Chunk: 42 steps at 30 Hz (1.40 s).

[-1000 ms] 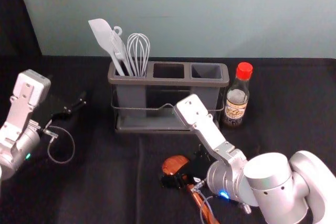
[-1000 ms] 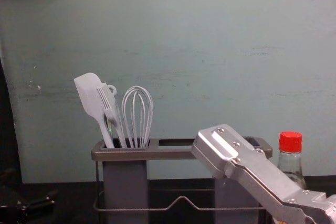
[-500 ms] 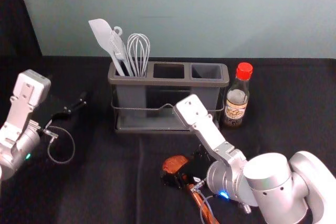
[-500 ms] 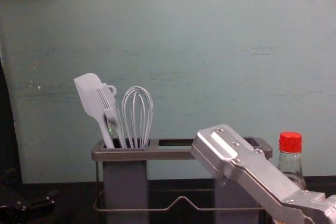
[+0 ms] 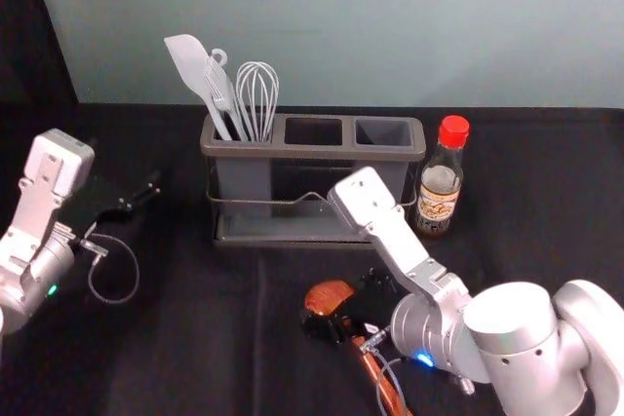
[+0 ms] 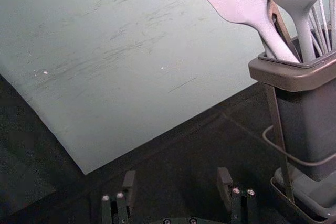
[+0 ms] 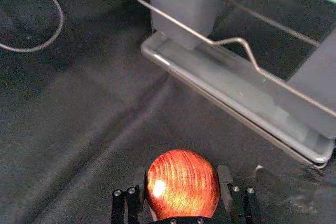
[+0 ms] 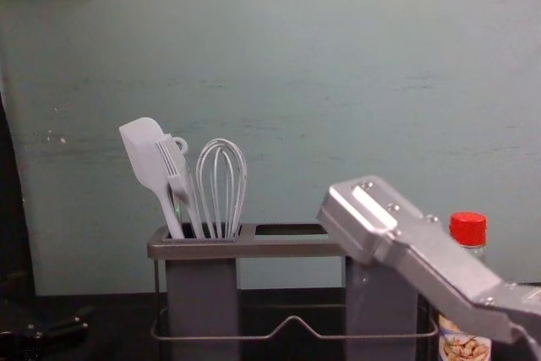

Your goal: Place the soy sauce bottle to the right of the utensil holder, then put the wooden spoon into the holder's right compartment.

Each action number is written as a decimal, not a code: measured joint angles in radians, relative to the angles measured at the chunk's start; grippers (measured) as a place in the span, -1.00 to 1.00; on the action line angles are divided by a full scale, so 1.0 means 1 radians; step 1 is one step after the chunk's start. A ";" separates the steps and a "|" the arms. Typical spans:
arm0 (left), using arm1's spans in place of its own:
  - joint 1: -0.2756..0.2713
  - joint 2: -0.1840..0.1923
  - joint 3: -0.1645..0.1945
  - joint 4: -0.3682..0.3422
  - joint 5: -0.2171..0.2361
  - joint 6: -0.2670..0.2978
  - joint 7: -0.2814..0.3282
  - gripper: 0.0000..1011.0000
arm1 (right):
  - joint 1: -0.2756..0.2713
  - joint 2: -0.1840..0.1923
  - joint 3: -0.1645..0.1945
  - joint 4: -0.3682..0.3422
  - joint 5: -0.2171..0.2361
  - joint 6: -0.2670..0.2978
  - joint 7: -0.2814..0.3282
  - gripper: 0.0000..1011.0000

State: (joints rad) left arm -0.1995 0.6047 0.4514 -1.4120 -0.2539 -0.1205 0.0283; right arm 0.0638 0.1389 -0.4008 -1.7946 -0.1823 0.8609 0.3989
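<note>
Before the utensil holder (image 5: 312, 152), your right gripper (image 7: 181, 169) is clamped on the wooden spoon (image 7: 184, 187) near its bowl. Rounded wood may let the spoon pivot under load; the handle could then strike the rim of the right compartment (image 5: 383, 133). A wide swing of the right arm (image 5: 395, 241) could topple the soy sauce bottle (image 5: 439, 192), upright just right of the holder. The left gripper (image 6: 177, 172), fingers apart, idles left of the holder.

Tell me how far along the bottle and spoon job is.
The bottle stands right of the holder, so that part looks done. The right gripper, in front of the holder, grips the spoon by its head. Remaining: putting it in the right compartment, where nothing stands. The left gripper, left of the holder, is open.
</note>
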 joint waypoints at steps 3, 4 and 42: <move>0.000 0.000 0.000 0.000 0.000 0.000 0.000 0.98 | -0.019 0.003 0.014 -0.034 0.000 -0.011 0.005 0.66; 0.000 0.000 0.000 0.000 0.000 0.000 0.000 0.98 | -0.026 0.005 0.019 -0.044 0.000 -0.015 0.007 0.66; 0.000 0.000 0.000 0.000 0.000 0.000 0.000 0.98 | -0.432 0.119 0.284 -0.224 0.162 -1.086 -0.120 0.66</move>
State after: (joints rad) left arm -0.1995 0.6047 0.4514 -1.4120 -0.2539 -0.1205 0.0283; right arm -0.3686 0.2582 -0.1166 -2.0187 -0.0199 -0.2252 0.2786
